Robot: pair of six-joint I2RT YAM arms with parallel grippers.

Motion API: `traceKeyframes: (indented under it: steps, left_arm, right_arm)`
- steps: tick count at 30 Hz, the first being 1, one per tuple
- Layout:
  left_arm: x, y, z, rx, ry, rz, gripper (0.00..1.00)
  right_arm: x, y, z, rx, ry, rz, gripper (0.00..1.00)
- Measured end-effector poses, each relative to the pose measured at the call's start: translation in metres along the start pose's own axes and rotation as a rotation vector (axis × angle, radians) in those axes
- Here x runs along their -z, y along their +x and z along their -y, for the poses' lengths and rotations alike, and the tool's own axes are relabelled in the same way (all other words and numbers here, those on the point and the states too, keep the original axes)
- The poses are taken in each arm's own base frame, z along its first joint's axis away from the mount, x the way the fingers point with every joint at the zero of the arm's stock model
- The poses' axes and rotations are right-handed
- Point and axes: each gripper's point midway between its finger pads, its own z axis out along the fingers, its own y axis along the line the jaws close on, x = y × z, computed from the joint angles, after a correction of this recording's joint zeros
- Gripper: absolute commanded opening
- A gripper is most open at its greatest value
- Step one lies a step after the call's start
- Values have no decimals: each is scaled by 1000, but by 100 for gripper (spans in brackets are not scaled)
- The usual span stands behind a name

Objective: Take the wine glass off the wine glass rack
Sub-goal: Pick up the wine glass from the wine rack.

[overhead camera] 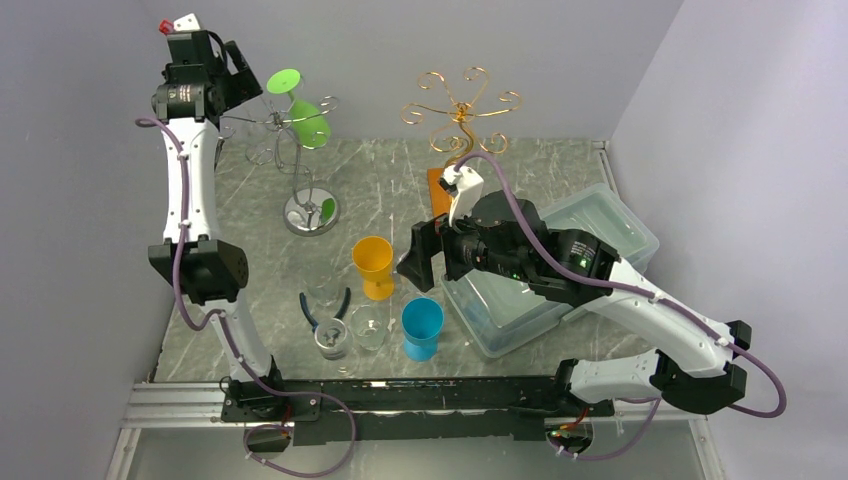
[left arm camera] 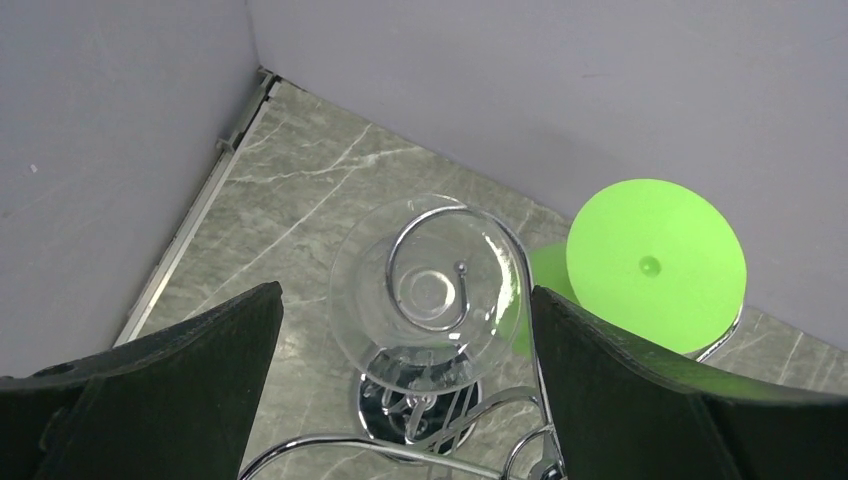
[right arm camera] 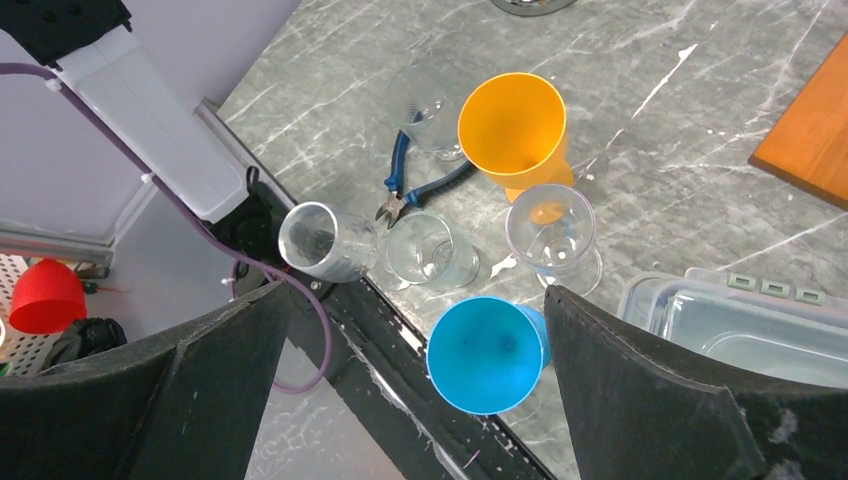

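Clear wine glass (left arm camera: pixel 372 300) hangs foot-up on the chrome rack (overhead camera: pixel 310 211), upper left of the overhead view, between the left gripper's (left arm camera: pixel 405 297) spread, empty jaws; removal not yet begun, right gripper (right arm camera: pixel 415 300) likewise spread.

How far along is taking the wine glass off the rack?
Done: nothing looks removed from the silver rack yet; a clear glass and a green glass both hang on it. In hand: the left fingers are open and lined up over the clear glass, not gripping it. Left: close on it and lift it off its hook.
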Motion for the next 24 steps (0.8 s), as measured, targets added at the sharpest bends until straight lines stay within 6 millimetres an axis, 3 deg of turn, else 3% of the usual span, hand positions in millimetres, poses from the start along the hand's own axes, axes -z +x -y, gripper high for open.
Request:
traceKeyframes:
  steps: [6,9,24]
  left_arm:
    - [-10,0,4,1,17,-2,100]
    - [-18,6,5,0,20,-18,95]
    - [-21,2,11,1,46,-3,59]
  right_arm:
    - [-1,-1,1,-2,3,3,100]
    - [-1,-1,1,-2,3,3,100]
    - [-4,-2,8,-11,21,7,100]
